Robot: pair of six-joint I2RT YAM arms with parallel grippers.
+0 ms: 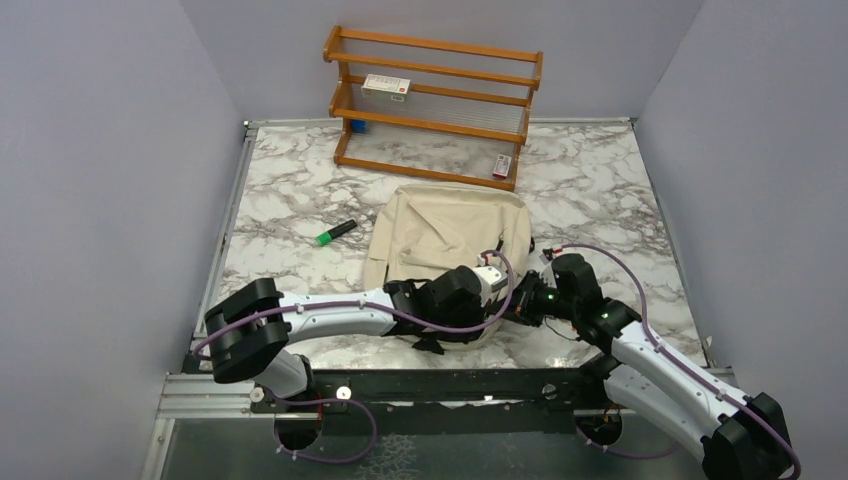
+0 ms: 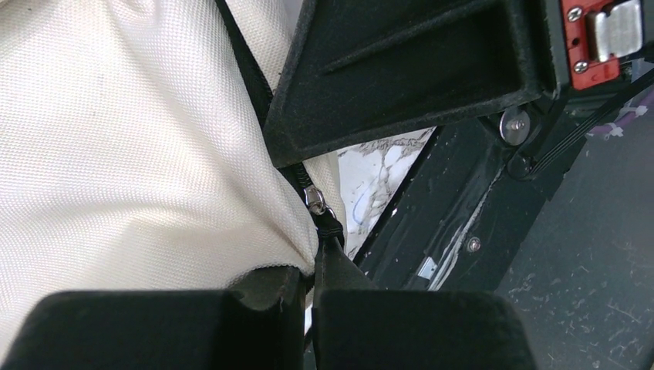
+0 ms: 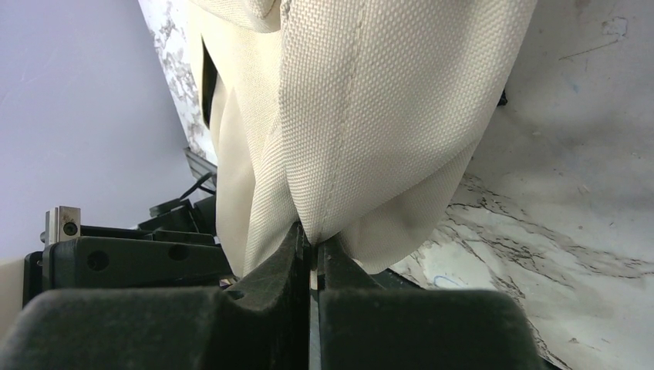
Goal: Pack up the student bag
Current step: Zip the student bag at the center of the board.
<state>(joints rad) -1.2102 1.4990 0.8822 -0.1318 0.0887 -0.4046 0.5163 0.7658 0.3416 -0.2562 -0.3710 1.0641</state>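
The student bag (image 1: 445,232), a beige fabric backpack, lies in the middle of the marble table with its near end at both grippers. My left gripper (image 1: 497,287) is shut on the black pull tab of the bag's zipper (image 2: 328,231), next to the beige cloth (image 2: 131,154). My right gripper (image 1: 522,303) is shut on a fold of the bag's beige cloth (image 3: 370,116) and holds it up off the table. The two grippers are close together at the bag's near right corner.
A green marker (image 1: 335,233) lies on the table left of the bag. A wooden rack (image 1: 432,105) stands at the back, with a white and red box (image 1: 386,87) on a shelf and a small item (image 1: 502,166) at its lower right. Grey walls on both sides.
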